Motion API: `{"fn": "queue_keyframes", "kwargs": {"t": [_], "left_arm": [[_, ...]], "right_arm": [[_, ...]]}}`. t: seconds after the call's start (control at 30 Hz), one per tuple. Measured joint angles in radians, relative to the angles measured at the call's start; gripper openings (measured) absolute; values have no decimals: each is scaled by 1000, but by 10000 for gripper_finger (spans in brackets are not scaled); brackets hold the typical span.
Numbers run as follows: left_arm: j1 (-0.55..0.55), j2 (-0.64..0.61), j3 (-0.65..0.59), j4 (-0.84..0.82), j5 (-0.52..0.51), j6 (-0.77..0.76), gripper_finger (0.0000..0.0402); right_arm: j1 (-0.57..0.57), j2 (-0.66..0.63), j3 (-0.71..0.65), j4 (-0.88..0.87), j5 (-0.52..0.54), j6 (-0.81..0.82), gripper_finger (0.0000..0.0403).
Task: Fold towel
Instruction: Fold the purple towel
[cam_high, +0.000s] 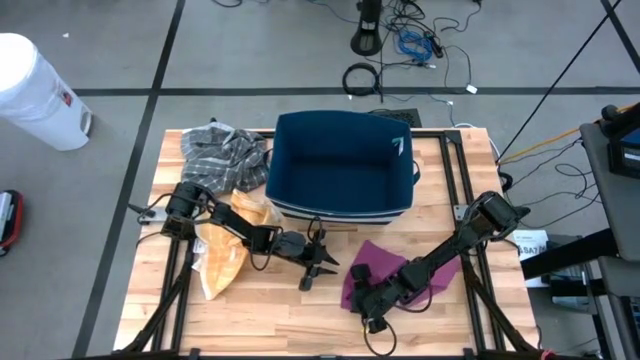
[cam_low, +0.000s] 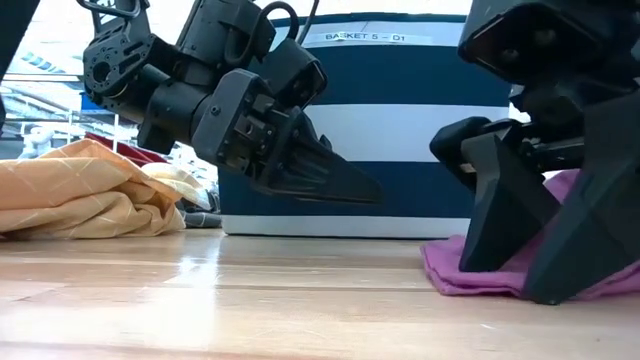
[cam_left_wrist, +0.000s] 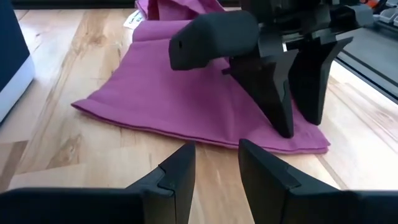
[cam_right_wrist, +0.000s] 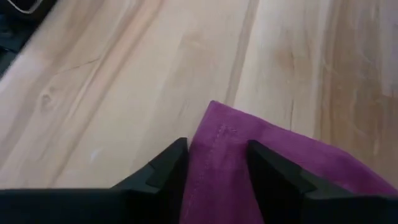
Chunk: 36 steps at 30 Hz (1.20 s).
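Note:
A purple towel (cam_high: 385, 262) lies flat on the wooden table in front of the navy basket (cam_high: 340, 165). My right gripper (cam_high: 366, 305) comes down slanting on the towel's near left corner. In its wrist view its fingers stand open, one on either side of that corner (cam_right_wrist: 216, 118). My left gripper (cam_high: 312, 270) hovers just above the table, left of the towel. It points level toward the towel, open with nothing between its fingers (cam_left_wrist: 217, 162). My right gripper has its fingertips (cam_left_wrist: 283, 127) low on either side of the towel's edge by its near left corner (cam_left_wrist: 320, 144), slanting down from the table's right. The corner lies between the open fingers and is not pinched. The towel stays flat on the table.
A crumpled orange cloth (cam_high: 225, 250) lies under the left arm, and a grey plaid cloth (cam_high: 225, 150) sits at the far left beside the basket. Bare wood runs along the near edge (cam_high: 300, 330). Cables and stands lie beyond the table.

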Motion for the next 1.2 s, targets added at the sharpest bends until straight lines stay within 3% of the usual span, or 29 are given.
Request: {"fn": "queue_keyframes", "kwargs": {"t": [0.23, 0.43, 0.73, 0.9, 1.2], "left_arm": [[0, 0, 0, 2, 0, 6, 128], [5, -1, 0, 57, 4, 34, 128], [-5, 0, 10, 148, 121, 153, 128], [-30, 2, 70, 90, 155, 259, 130], [-39, 7, 102, -24, 164, 292, 199]], "right_arm": [[-1, 3, 20, -25, 6, -68, 12], [9, -24, 74, -98, -13, -91, 2], [96, -220, 174, -292, -19, 5, 1], [136, -296, 177, -334, 72, 59, 1], [142, -345, 177, -409, 180, 94, 0]]}}
